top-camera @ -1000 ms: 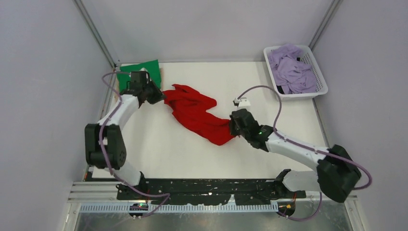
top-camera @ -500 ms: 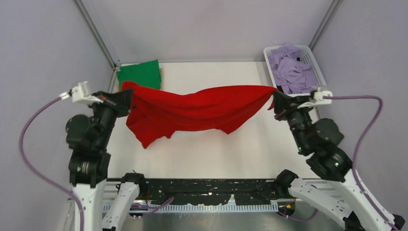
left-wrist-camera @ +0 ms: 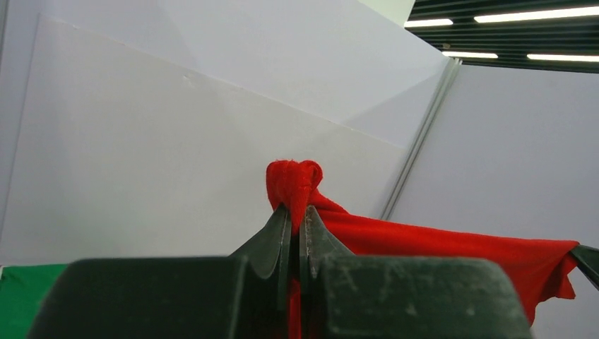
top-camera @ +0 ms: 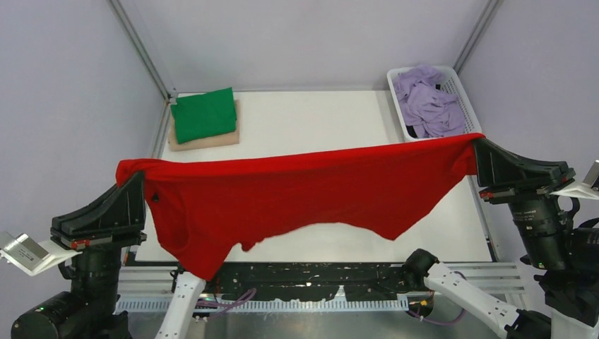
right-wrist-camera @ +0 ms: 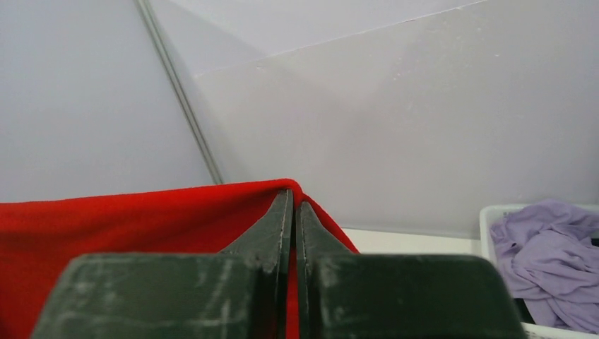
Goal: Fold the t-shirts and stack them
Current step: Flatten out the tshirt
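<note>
Both pairs of fingers are pressed together on cloth: the left gripper pinches one end of the red shirt, the right gripper the other. The shirt hangs stretched between them, off the table, its lower edge sagging unevenly. This looks like spreading before the fold. Next it probably needs laying flat, clear of the folded green shirt on the beige shirt. Lavender shirts lie in the basket.

White mesh basket at the far right corner of the white table; pale panels, I think, wall three sides.
</note>
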